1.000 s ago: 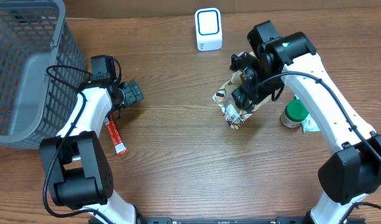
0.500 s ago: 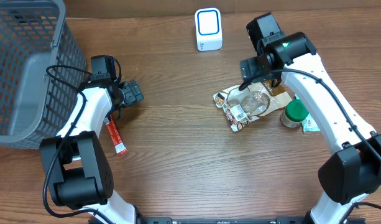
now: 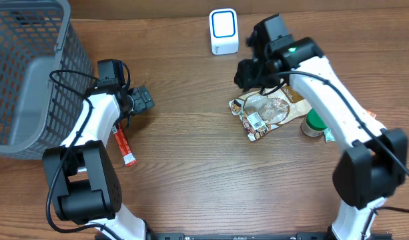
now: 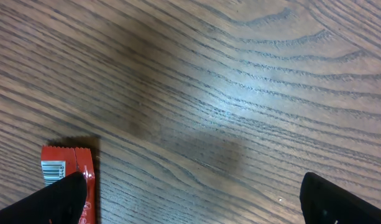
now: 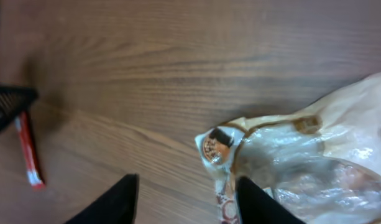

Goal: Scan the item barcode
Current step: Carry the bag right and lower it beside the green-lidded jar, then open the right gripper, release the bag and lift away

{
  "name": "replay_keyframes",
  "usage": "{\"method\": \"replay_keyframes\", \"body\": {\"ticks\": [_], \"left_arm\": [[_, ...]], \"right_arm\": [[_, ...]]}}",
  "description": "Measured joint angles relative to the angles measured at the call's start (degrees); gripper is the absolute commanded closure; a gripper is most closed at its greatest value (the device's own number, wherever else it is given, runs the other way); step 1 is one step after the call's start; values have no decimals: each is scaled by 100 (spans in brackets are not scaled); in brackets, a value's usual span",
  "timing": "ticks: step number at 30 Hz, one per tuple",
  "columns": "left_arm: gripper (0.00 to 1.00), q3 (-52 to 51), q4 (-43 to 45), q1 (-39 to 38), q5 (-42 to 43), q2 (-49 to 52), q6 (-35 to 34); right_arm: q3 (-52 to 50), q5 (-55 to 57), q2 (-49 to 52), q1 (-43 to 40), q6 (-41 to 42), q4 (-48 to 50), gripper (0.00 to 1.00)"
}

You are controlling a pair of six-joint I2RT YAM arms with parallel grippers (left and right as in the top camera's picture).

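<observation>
A clear snack bag (image 3: 265, 111) with brown print lies flat on the wooden table, its white barcode label (image 3: 255, 121) facing up. The white scanner (image 3: 223, 31) stands at the back centre. My right gripper (image 3: 246, 72) hovers just beyond the bag's far-left corner, its jaws apart with nothing between them. In the right wrist view the bag (image 5: 302, 155) lies right of the gripper (image 5: 187, 205), beside the right finger. My left gripper (image 3: 145, 100) is wide open over bare wood, with a red wrapped bar (image 4: 64, 167) under its left finger.
A grey wire basket (image 3: 24, 80) fills the left side. The red bar (image 3: 124, 148) lies beside the left arm. A green-lidded jar (image 3: 316, 121) stands right of the bag, with a small packet (image 3: 334, 135) next to it.
One second ago the bag stood up at my open right gripper; the bag now lies flat. The gripper has moved back and left, and its jaws have narrowed. The left arm is still.
</observation>
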Motion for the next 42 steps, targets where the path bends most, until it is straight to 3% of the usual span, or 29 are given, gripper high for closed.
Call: {"method": "replay_keyframes", "body": {"ticks": [3,7,23,26,28,32,33,42], "left_arm": [[0,0,2,0,0,0,0],[0,0,2,0,0,0,0],[0,0,2,0,0,0,0],[0,0,2,0,0,0,0],[0,0,2,0,0,0,0],[0,0,2,0,0,0,0],[0,0,2,0,0,0,0],[0,0,2,0,0,0,0]], "right_arm": [[-205,28,293,92,278,214,64],[-435,55,664,133,450,256,64],[-1134,872,826,57,562,-422,54],[-1132,778,820,24,562,-424,48],[-1132,625,778,24,562,-415,39],[-1113,321,520,26,608,-249,3],[-1086,280,461,24,601,-240,0],[-1047,-76,315,26,562,-199,0]]}}
